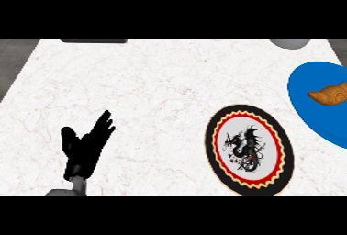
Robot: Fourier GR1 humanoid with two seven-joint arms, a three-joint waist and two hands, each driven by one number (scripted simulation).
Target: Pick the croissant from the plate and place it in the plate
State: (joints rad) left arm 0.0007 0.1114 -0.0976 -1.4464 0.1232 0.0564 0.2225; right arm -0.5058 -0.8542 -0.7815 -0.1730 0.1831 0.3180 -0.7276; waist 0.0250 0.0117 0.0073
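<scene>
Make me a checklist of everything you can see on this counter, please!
Surface: white marbled counter, with darker floor at the left and right edges.
Job's things: croissant lies on the blue plate at the right edge; the dragon plate, with a black, red and cream rim, holds nothing and sits to the lower left of the blue one.
Clutter: a grey object at the top right and a dark object at the top left, both cut off, too little showing to name.
Hands: left hand open, fingers up, resting at the lower left, far from both plates; right hand not in view.
Cables: nothing seen.
Surroundings: nothing seen beyond the floor.
</scene>
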